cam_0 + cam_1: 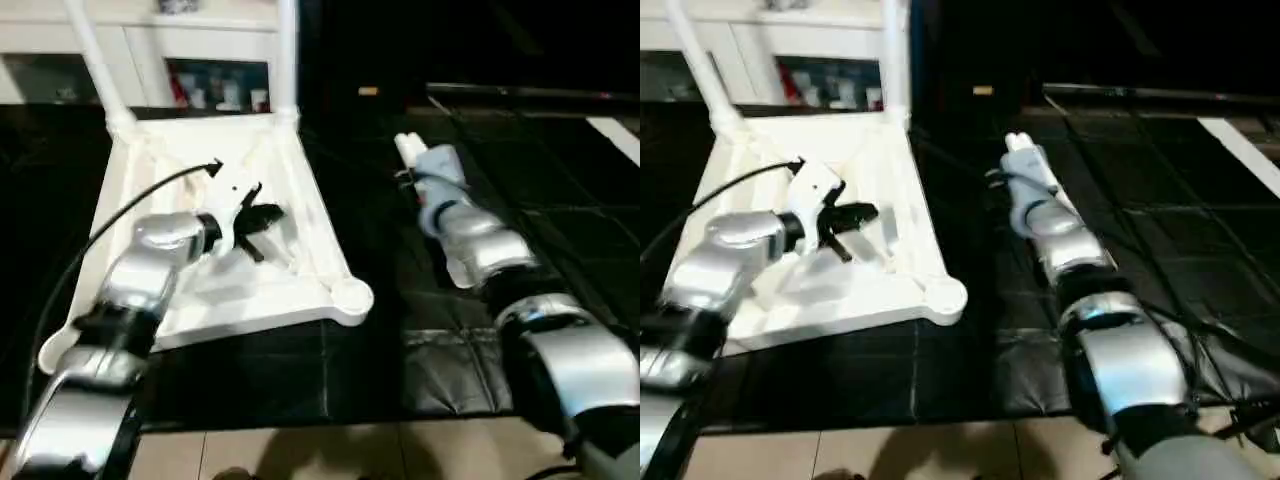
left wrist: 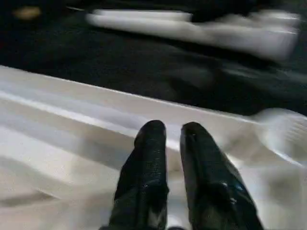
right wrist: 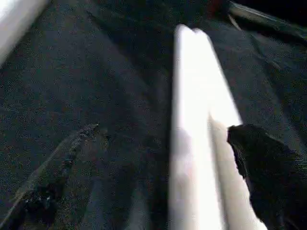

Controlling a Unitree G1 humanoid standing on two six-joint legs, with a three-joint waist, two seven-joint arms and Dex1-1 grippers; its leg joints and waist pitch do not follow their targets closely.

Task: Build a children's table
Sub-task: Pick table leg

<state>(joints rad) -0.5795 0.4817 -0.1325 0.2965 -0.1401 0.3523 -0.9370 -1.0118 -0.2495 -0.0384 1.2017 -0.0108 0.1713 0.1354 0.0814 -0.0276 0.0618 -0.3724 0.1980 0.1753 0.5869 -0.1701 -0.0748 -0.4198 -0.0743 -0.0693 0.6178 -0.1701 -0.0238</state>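
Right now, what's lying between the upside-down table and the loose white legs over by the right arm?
Nothing but bare black floor mat. In the left eye view, that dark strip separates the table from the two loose legs near the right tool.

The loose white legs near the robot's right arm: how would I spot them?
Start at the upturned white table on the black floor mat. Look right, to the right gripper. The two loose legs lie flat, side by side, unlike the two standing upright on the table.
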